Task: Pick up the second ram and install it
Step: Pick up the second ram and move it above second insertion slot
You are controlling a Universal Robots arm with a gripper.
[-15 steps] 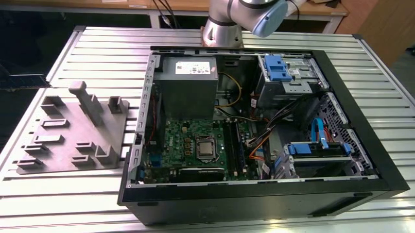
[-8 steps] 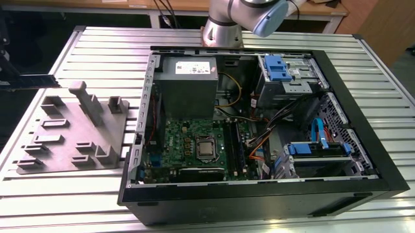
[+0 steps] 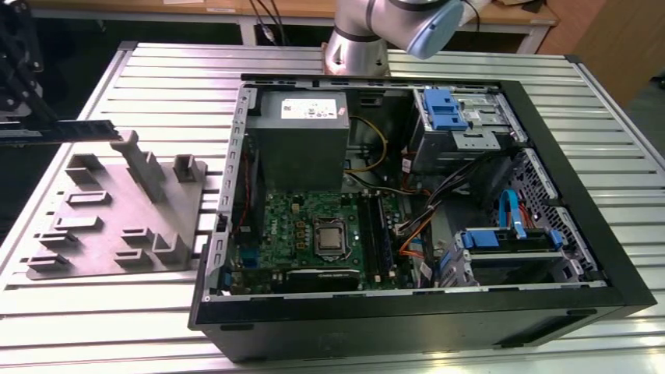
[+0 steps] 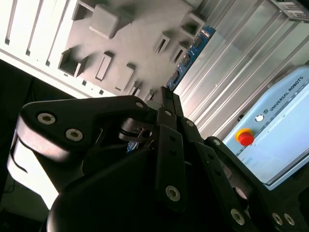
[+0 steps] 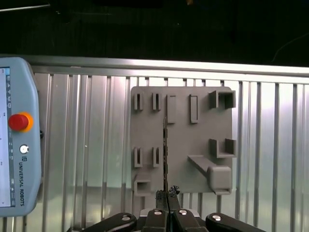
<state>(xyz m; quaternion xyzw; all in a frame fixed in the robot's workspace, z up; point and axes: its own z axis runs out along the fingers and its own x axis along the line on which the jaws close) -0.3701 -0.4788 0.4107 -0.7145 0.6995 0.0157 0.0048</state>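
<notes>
The claw (image 5: 168, 197) clenches the second ram (image 5: 165, 145) near its middle — the board juts out past its tips.

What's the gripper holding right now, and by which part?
The second ram, pinched near its middle by the gripper; the board sticks out free on both sides of it, one end over the grey fixture plate.

Grey fixture plate (image 3: 104, 226) on slatted table (image 3: 167, 70), open computer case (image 3: 416, 315), teach pendant (image 5: 19, 145).
</notes>
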